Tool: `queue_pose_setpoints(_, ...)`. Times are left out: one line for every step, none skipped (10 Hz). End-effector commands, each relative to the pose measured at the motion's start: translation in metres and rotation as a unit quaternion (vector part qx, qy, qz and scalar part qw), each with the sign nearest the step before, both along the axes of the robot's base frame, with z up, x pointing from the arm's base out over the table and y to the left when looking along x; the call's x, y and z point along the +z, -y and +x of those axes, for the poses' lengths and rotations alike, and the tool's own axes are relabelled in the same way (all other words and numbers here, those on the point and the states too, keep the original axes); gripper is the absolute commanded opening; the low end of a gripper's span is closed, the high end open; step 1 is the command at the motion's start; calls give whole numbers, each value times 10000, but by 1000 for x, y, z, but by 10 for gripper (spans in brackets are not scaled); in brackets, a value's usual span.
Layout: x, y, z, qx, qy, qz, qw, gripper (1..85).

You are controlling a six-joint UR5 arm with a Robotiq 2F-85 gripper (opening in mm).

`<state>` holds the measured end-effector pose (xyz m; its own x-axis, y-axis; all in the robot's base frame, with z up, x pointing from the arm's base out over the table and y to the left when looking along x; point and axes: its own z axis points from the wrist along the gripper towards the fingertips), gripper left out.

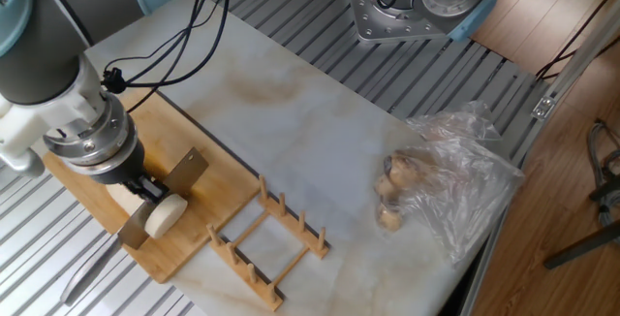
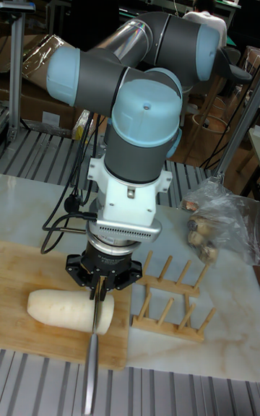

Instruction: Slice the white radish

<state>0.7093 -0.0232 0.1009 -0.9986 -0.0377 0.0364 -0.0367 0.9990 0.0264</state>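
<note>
**Tall fixed view: knife set for a cut near the radish end**

Gripper (image 2: pixel 99 282) not yet closed on knife (image 2: pixel 92 358); blade directly below the fingers, across the white radish (image 2: pixel 68 309) on cutting board (image 1: pixel 208 200). Slicing step underway, I judge. Next: grip the knife, then press straight down, without twisting.

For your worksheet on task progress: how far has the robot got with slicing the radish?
Done: the radish lies on the cutting board, with no loose slices visible. In hand: the gripper does not yet hold the knife, its blade set across the radish near one end, a first cut apparently under way. Left: finishing that cut and slicing the remaining length.
</note>
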Motion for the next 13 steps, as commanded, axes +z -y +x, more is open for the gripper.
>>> queue_pose_setpoints(-4,-3,9,-22,68,93,9999,213)
queue_pose_setpoints(-5,-3,10,-76,66,69,9999,193)
queue_pose_setpoints(-4,-2,11,-121,36,-10,9999,143)
queue_pose_setpoints(-3,-2,10,-143,12,-11,9999,110)
queue_pose_setpoints(-3,-3,10,-174,4,-12,9998,90)
queue_pose_setpoints(-4,-5,8,-220,-4,-29,9998,30)
queue_pose_setpoints(-5,-10,7,-274,3,-23,9996,17)
queue_pose_setpoints(-6,-13,6,-312,2,-17,9995,13)
queue_pose_setpoints(-6,-15,4,-327,-6,-18,9995,13)
queue_pose_setpoints(-7,-15,1,-334,-29,-11,9994,13)
queue_pose_setpoints(-7,-14,-1,-334,-46,27,9994,13)
queue_pose_setpoints(-7,-14,-2,-326,-46,35,9995,13)
queue_pose_setpoints(-8,-14,-2,-334,-54,42,9994,13)
